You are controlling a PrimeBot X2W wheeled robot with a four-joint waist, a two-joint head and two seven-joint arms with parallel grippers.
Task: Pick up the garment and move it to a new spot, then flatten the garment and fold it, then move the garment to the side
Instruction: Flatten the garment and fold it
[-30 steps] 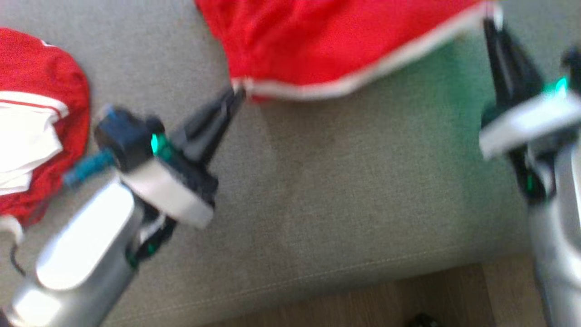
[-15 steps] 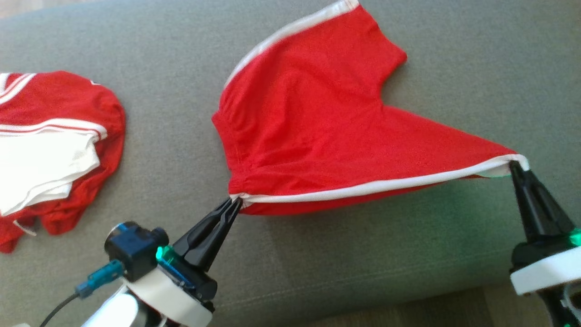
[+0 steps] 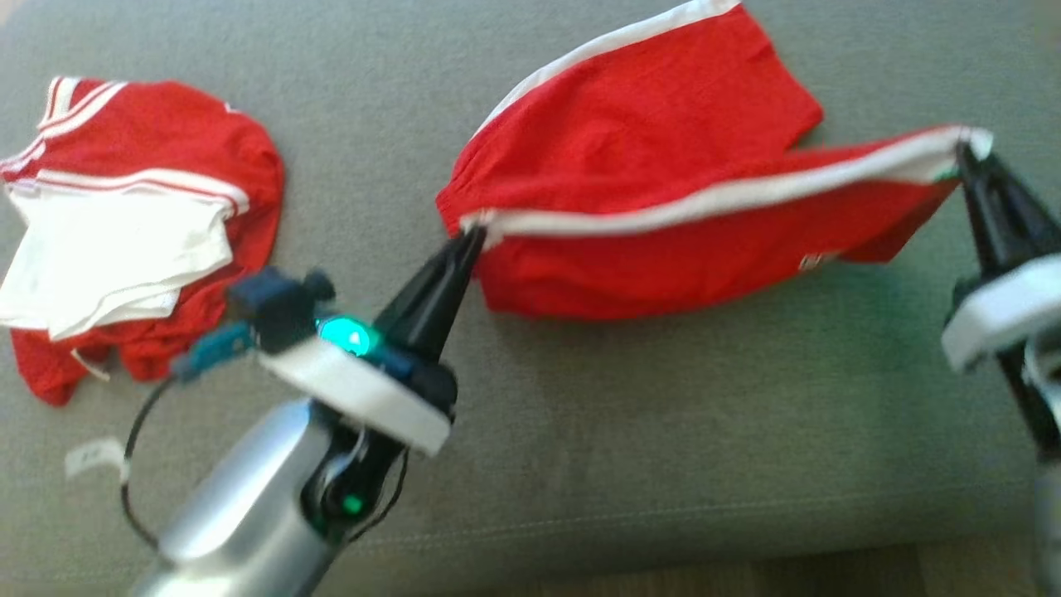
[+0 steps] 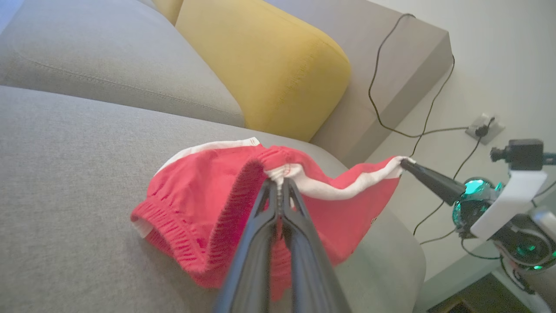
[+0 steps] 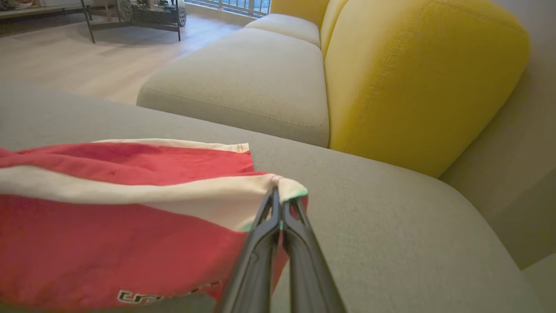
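Observation:
The garment is a pair of red shorts with white side stripes, stretched between both grippers above the grey sofa seat. My left gripper is shut on its left end at the waistband. My right gripper is shut on the white-striped right end. The near half hangs lifted off the seat while the far half rests on the cushion. In the left wrist view the garment sags between my closed fingers and the right gripper. A small logo shows low on the fabric.
A second red and white garment lies crumpled at the left of the seat, with a small white tag near it. Yellow back cushions stand behind. The sofa's front edge runs along the bottom, a cable and wall socket beyond the armrest.
Both grippers have raised the held edge and carried it toward the far side, so the striped edge now hangs folded over the rest. The camera has also shifted.

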